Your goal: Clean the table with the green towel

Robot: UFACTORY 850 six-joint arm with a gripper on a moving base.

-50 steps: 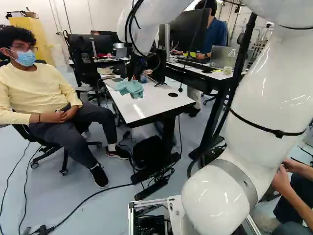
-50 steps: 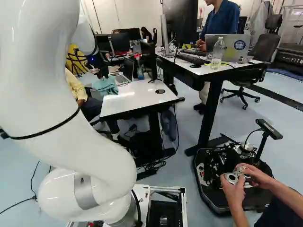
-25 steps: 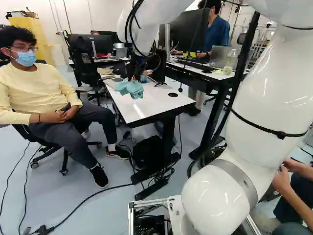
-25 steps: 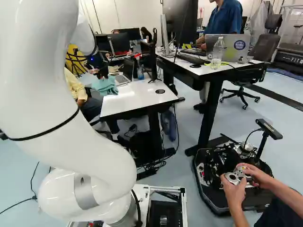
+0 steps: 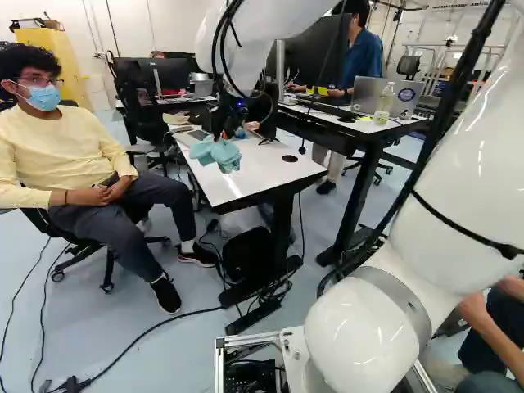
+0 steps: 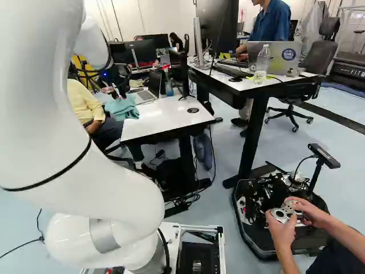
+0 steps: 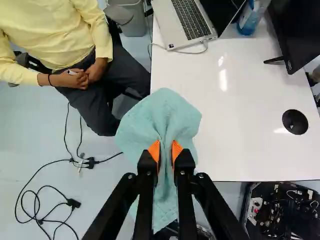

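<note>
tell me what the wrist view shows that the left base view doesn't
Only the wrist view: both orange pads clearly pressing on the towel from two sides, and the laptop's keys plain enough to make out.

Only the left base view: the arm with its lowest joint, the desk's legs, the dark bag under the desk, and the clear bottle on the farther desk.

Both: the towel, the gripper holding it, the white desk and its round black insert.
</note>
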